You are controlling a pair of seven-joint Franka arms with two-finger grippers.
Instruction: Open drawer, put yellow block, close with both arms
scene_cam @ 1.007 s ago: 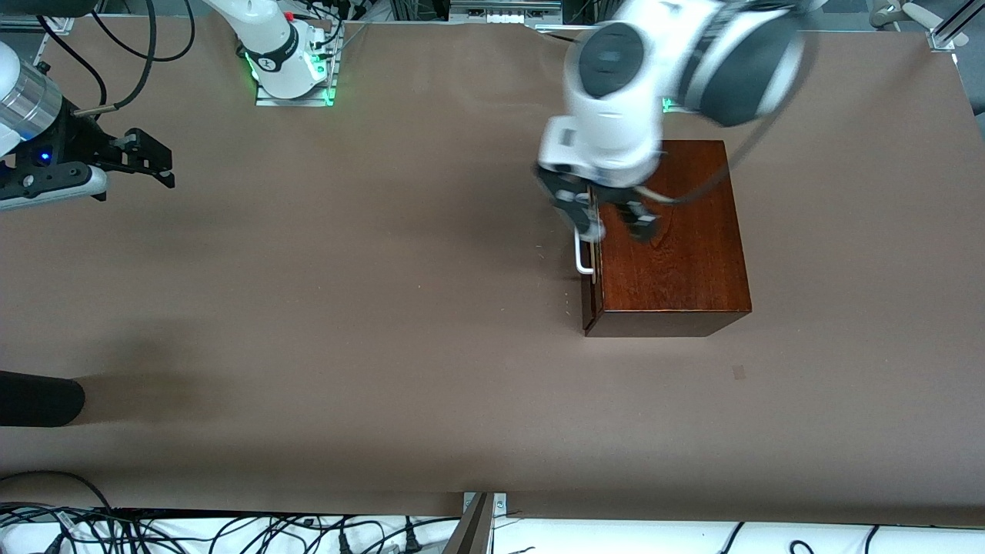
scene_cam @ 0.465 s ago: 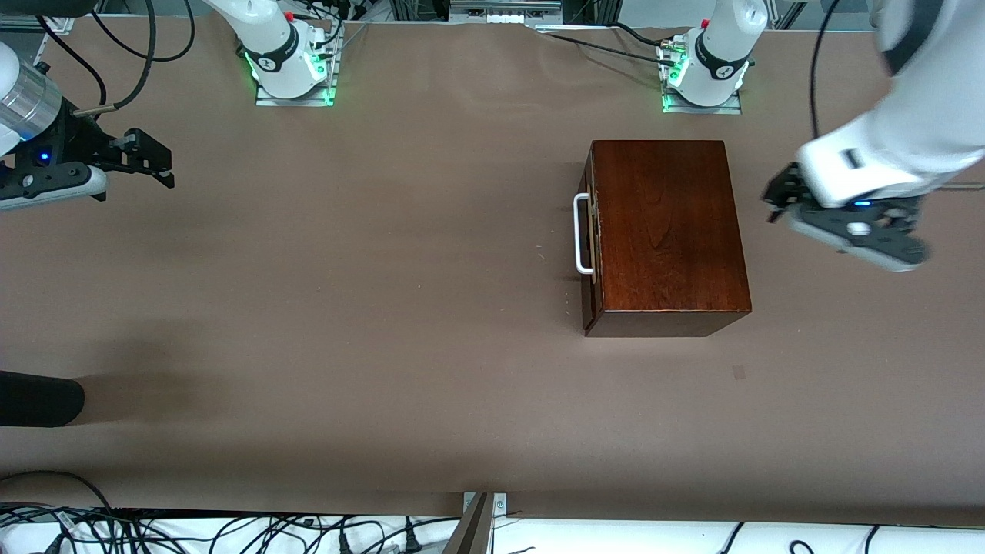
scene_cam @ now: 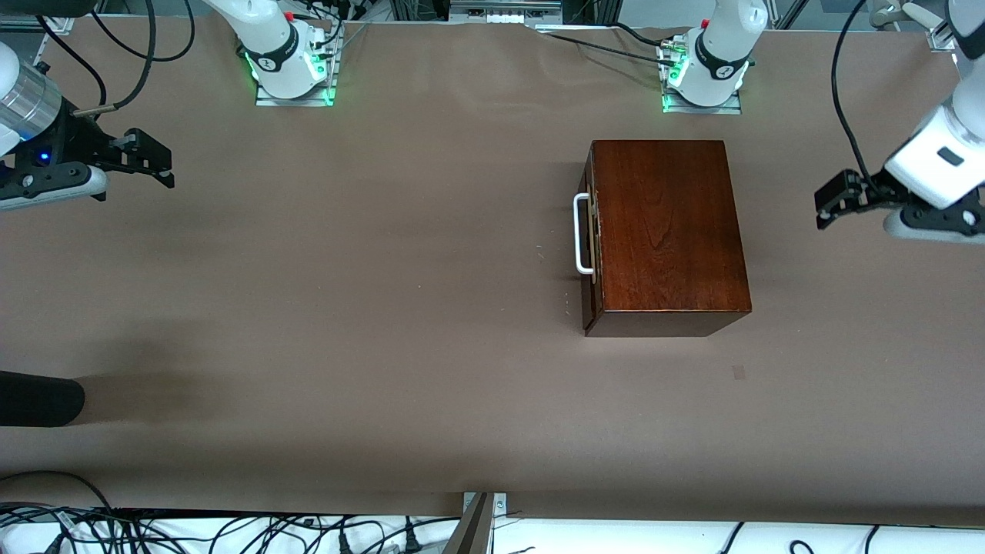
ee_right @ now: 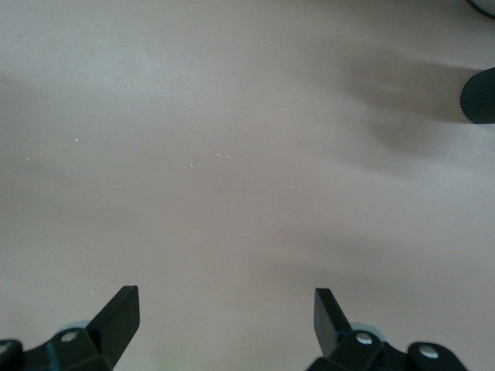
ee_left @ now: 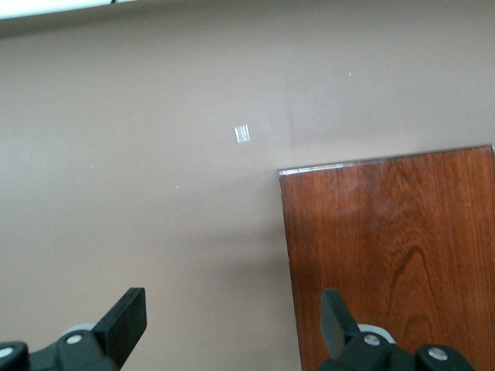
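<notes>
The dark wooden box stands on the brown table, and its drawer front sits flush with the box, shut. The white loop handle faces the right arm's end of the table. My left gripper hangs open and empty over the bare table beside the box, toward the left arm's end. The left wrist view shows my left gripper over the table, next to the box top. My right gripper waits open and empty over bare table at the right arm's end. The yellow block is out of view.
A black rounded object pokes in at the right arm's end, nearer the front camera, and shows in the right wrist view. A small tape mark lies on the table near the box. Both arm bases stand at the robots' edge.
My left gripper has left the drawer handle and swung away past the box toward the left arm's end. The drawer stays shut. The right arm has not moved.
</notes>
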